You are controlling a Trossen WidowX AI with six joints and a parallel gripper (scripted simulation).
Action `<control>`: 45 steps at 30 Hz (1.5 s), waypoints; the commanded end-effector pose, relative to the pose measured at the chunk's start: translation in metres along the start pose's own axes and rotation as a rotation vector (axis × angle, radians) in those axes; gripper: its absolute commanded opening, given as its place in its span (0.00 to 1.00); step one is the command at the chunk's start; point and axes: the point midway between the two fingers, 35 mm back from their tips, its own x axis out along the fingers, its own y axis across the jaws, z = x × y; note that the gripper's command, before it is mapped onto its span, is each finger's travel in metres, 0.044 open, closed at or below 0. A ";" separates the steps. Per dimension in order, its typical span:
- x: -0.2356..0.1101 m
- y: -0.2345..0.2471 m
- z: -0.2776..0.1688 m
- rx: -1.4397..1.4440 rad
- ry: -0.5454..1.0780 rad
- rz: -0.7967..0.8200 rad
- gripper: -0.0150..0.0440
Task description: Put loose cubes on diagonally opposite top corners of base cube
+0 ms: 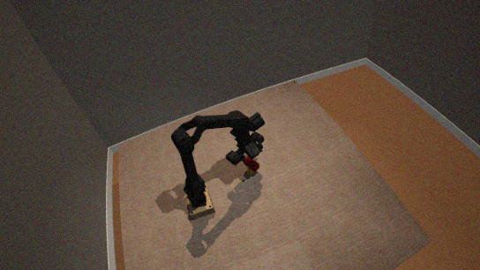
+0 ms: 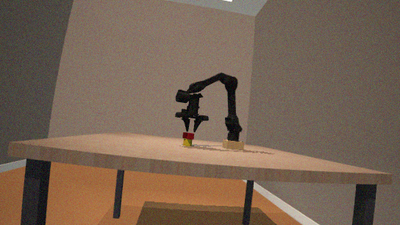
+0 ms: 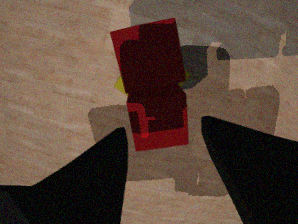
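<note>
Two red cubes (image 3: 148,56) (image 3: 161,125) lie close side by side on top of the yellow base cube (image 3: 120,86) (image 2: 187,143) (image 1: 250,172), which shows only as small slivers beneath them in the wrist view. In the top and exterior views they read as one red block (image 1: 251,164) (image 2: 188,135) on the yellow one. My gripper (image 3: 164,129) (image 2: 191,129) (image 1: 245,157) is open, with its fingers apart and just above the red cubes, touching neither. Nothing is between the fingers. The gap between the two red cubes is too dark to judge.
The arm's tan base plate (image 1: 200,211) (image 2: 233,144) sits on the wooden table (image 1: 309,190) (image 2: 110,154) a short way from the stack. The table stands on dark legs over an orange floor (image 1: 397,132).
</note>
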 end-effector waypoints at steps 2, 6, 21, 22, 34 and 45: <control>-0.010 0.002 0.000 0.000 0.000 0.006 0.60; -0.017 0.002 0.000 0.000 0.000 0.006 0.60; -0.043 0.002 0.000 0.000 0.000 0.006 0.60; -0.045 0.002 0.000 0.000 0.000 0.006 0.60; -0.047 0.004 -0.084 0.001 0.009 0.003 0.93; -0.047 0.001 -0.107 0.001 0.012 0.002 0.93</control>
